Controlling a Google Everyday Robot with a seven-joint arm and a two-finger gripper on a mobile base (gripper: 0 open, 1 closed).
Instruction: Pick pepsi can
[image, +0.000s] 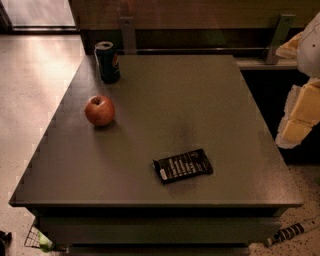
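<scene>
The pepsi can (107, 61) is a small dark can with a silver top rim and a round logo. It stands upright at the far left corner of the grey table (200, 95). My gripper (300, 117), a white and yellow shape, hangs at the right edge of the view, beyond the table's right side and far from the can. It holds nothing that I can see.
A red apple (99, 110) sits on the table in front of the can. A flat black snack packet (182, 165) lies near the front middle. A dark wall with metal brackets runs behind the table. Speckled floor lies to the left.
</scene>
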